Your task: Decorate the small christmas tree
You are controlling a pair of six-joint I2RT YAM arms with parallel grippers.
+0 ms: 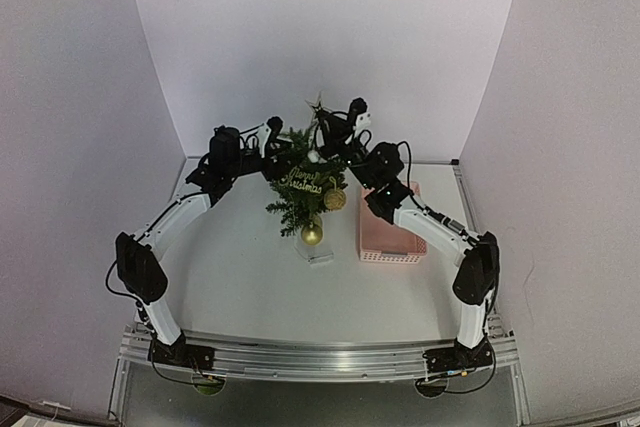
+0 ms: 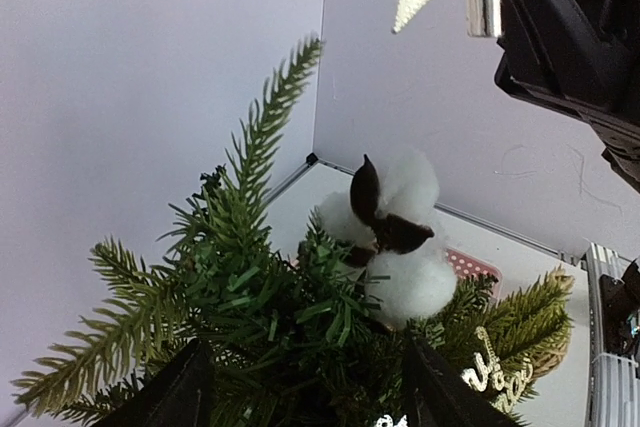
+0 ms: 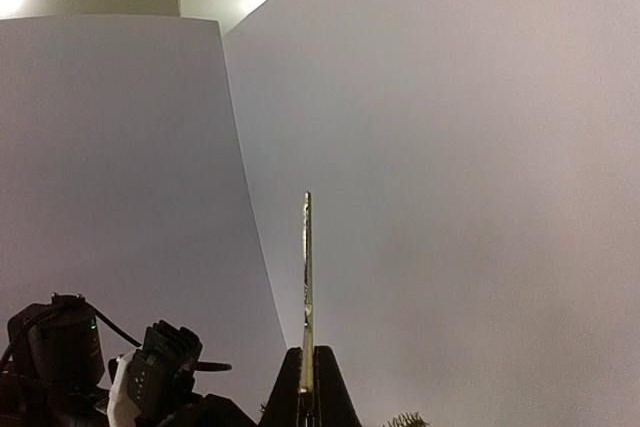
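At frame centre, bushy dark-green small christmas tree (image 1: 303,185) baubled; thin gold star (image 3: 307,287) unplaced, pinched in right claw (image 3: 306,392); left claw (image 2: 315,392) spread.

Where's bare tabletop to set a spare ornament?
Bare white table: left of the small dark green christmas tree and along the near edge. Crowded: treetop, flanked by left gripper and right gripper holding a gold star; pink basket at right.

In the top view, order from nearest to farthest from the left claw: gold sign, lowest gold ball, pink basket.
1. Gold sign, on the tree beside the left claw.
2. Lowest gold ball, below it.
3. Pink basket, at the right.
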